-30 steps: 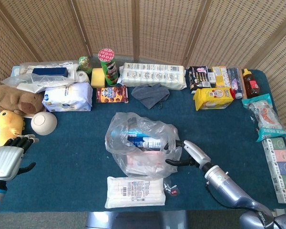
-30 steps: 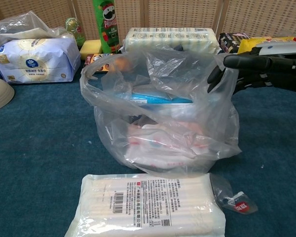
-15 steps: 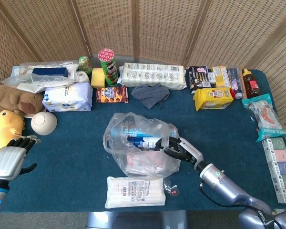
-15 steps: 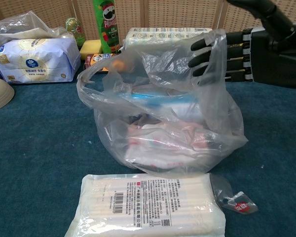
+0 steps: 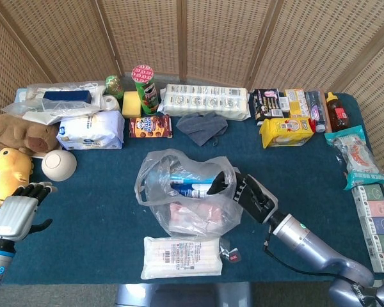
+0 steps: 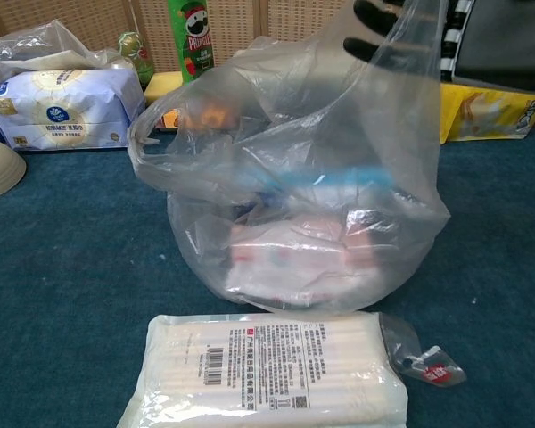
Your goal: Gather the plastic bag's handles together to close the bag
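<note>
A clear plastic bag [image 5: 185, 198] [image 6: 303, 223] full of packaged goods stands at the middle of the blue table. My right hand [image 5: 246, 195] [image 6: 410, 31] is at its right side, fingers hooked through the right handle and holding it high above the bag's mouth. The plastic is stretched taut up to that hand. The left handle [image 5: 143, 181] [image 6: 156, 147] hangs loose on the bag's far left side. My left hand [image 5: 16, 214] hovers at the table's left edge, far from the bag, with fingers apart and nothing in it.
A white flat packet [image 5: 182, 257] [image 6: 267, 370] lies just in front of the bag, with a small wrapper [image 5: 230, 254] to its right. A bowl [image 5: 59, 164], a tissue pack [image 5: 91, 131], a Pringles can [image 5: 144, 88] and a grey cloth [image 5: 201, 126] line the back.
My right hand has risen and shifted left with the bag's right handle, pulling that side of the bag up tall. The left hand has hardly moved.
</note>
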{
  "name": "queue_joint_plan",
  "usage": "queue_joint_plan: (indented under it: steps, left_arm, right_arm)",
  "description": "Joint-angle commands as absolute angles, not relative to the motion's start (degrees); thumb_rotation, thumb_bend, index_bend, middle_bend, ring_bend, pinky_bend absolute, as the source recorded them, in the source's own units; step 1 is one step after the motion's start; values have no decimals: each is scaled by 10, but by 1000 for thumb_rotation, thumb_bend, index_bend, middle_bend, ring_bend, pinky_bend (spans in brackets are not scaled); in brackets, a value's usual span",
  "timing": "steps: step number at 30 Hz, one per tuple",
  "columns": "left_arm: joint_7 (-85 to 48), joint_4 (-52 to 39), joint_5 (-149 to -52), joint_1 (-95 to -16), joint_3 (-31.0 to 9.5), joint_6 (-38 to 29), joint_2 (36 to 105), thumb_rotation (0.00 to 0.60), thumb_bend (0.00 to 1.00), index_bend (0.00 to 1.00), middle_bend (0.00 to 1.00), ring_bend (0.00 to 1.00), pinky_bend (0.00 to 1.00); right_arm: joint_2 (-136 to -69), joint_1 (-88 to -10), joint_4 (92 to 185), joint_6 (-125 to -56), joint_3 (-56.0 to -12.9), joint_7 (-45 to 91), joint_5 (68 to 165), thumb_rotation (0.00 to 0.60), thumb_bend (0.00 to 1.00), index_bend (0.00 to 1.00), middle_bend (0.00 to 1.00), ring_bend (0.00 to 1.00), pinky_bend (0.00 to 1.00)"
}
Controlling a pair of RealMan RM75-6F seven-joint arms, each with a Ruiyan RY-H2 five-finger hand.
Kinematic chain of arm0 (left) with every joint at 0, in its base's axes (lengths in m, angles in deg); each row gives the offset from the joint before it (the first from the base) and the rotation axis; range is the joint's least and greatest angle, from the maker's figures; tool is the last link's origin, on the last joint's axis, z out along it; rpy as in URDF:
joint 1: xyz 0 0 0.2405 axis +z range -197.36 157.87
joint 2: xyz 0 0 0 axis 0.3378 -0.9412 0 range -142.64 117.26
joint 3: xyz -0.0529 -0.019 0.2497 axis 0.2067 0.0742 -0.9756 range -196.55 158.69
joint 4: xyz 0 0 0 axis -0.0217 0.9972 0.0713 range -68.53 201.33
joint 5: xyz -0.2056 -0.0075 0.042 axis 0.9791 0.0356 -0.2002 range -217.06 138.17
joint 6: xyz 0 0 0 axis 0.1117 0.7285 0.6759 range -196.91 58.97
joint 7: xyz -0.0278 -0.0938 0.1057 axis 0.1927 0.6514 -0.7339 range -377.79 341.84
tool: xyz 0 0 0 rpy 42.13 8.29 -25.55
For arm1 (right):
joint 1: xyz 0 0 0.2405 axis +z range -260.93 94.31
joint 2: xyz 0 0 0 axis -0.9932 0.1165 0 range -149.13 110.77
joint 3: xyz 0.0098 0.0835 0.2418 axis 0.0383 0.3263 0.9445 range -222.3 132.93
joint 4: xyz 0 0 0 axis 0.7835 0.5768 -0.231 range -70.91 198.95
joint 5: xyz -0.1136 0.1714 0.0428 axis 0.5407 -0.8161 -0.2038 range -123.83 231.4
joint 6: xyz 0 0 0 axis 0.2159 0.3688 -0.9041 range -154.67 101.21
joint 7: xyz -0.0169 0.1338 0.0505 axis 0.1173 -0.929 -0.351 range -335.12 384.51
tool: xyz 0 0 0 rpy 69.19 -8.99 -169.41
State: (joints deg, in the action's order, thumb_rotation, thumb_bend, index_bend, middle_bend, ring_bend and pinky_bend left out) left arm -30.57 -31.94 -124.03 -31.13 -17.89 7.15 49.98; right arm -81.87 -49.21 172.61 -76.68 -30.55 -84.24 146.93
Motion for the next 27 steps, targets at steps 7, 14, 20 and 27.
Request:
queue_joint_plan:
  steps: [7, 14, 20, 27]
  left_arm:
    - [-302, -318, -1242, -313, -178, 74, 502, 521, 174, 278, 264, 249, 263]
    - [-294, -318, -1254, -316, -176, 82, 503, 522, 173, 278, 264, 249, 263]
    - [-284, -316, -1269, -320, -171, 93, 506, 523, 174, 278, 264, 250, 263]
    - [-273, -316, -1294, -335, -157, 104, 504, 527, 174, 277, 264, 249, 263]
  right_arm:
    - [-788, -465, 1726, -806, -325, -967, 1477, 332, 74, 423, 489, 505, 417]
    - [-750, -454, 1748, -808, -332, -992, 1466, 425, 126, 496, 641, 725, 614]
    - [-713, -448, 1770, -804, -343, -1003, 1470, 430, 163, 593, 722, 839, 720]
    - [-706, -451, 1767, -822, -361, -945, 1490, 430, 165, 617, 695, 770, 662]
